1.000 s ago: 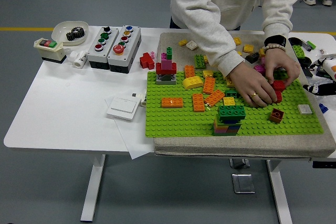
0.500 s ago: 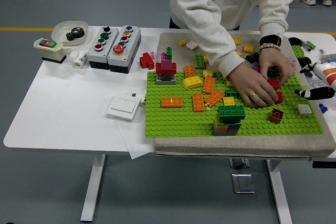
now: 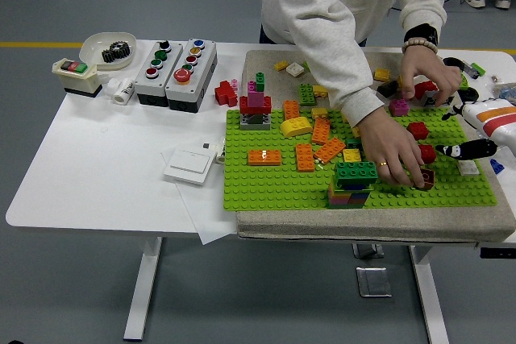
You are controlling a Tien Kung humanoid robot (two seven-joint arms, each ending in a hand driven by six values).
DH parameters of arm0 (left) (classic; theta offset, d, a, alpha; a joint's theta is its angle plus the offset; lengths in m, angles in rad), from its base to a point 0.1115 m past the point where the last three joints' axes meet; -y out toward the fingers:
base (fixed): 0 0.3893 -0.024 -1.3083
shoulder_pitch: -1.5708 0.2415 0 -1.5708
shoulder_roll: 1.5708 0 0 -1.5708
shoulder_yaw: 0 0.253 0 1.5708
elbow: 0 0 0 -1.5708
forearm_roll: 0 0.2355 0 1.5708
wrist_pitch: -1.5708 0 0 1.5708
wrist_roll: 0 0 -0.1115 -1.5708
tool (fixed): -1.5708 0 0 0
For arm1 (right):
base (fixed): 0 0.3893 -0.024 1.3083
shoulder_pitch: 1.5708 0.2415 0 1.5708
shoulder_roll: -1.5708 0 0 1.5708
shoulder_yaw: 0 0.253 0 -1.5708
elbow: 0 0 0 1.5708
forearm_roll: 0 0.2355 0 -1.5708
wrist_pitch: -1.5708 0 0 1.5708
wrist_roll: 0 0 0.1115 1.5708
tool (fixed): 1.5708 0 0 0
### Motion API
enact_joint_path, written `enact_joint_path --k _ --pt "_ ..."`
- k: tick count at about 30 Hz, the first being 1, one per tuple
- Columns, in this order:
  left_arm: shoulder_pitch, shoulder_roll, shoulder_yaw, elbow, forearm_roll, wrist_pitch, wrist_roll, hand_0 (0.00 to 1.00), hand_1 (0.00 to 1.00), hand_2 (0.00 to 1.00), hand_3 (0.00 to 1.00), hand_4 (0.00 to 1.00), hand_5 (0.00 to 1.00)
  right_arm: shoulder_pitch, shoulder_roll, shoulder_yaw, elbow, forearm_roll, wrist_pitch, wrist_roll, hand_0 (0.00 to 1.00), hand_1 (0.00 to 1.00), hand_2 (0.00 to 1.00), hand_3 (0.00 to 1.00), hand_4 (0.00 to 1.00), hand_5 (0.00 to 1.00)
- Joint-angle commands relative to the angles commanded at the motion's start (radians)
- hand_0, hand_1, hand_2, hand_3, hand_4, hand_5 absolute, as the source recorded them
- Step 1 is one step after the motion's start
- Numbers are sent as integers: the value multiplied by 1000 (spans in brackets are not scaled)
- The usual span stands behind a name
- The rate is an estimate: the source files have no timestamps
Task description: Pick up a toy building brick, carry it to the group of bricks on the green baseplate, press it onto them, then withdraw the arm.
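At the table's far left corner sat one switch box with a red and a green button, one white dish holding a black gear, and two grey button boxes side by side, each showing a row of buttons; no lettering was legible. One white wall switch lay on paper near the middle. On the green baseplate lay five orange bricks, one yellow curved brick and one green-topped stack of bricks at its near edge. A person's two hands worked there: one pressed on a dark red brick, the other picked among loose bricks at the far right. The robot's right hand reached in from the right edge, black fingers loosely apart, clamped on nothing, just beside a white brick.
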Motion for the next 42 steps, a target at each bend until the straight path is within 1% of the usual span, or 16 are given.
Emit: enact_joint_path --k 6,13,18,25,31,32,33,38,39,42 --pt "-2 0 4 1 -8 3 -2 669 710 731 590 674 664 1 -5 11 6 -2 1 -6 717 720 763 717 836 648" --pt "-3 1 3 1 -6 2 -1 668 710 731 590 674 664 1 -5 31 -1 -11 -15 -18 720 721 763 718 837 649" --pt "-3 1 1 1 -5 2 -1 669 710 731 591 675 666 3 -8 35 -1 -8 -9 -22 721 720 762 713 837 649" --pt "-3 1 0 1 -1 0 0 668 710 731 590 675 665 -2 -10 11 21 -11 4 -15 721 718 760 708 837 649" --pt "-3 2 -2 0 2 -1 1 669 710 731 590 675 665 -7 -13 -13 42 -17 5 -13 715 713 754 694 837 649" --pt "-4 2 -3 0 6 -2 2 669 710 731 590 675 665 -6 -10 -24 43 -18 4 -13 715 713 754 694 837 649" --pt "-4 2 -5 0 8 -3 3 669 710 731 591 675 664 -5 -7 -30 41 -19 3 -13 698 688 733 651 836 649" --pt "-5 3 -7 -1 13 -4 4 669 710 731 591 675 664 -1 9 -43 21 -17 1 -13 698 688 733 651 836 649" --pt "-6 3 -7 -1 13 -4 4 669 710 731 591 676 665 -1 12 -44 17 -16 2 -14 692 666 715 614 836 648" --pt "-6 3 -6 -1 11 -3 4 669 710 731 591 676 665 1 19 -51 8 -13 3 -13 692 666 715 614 836 648"
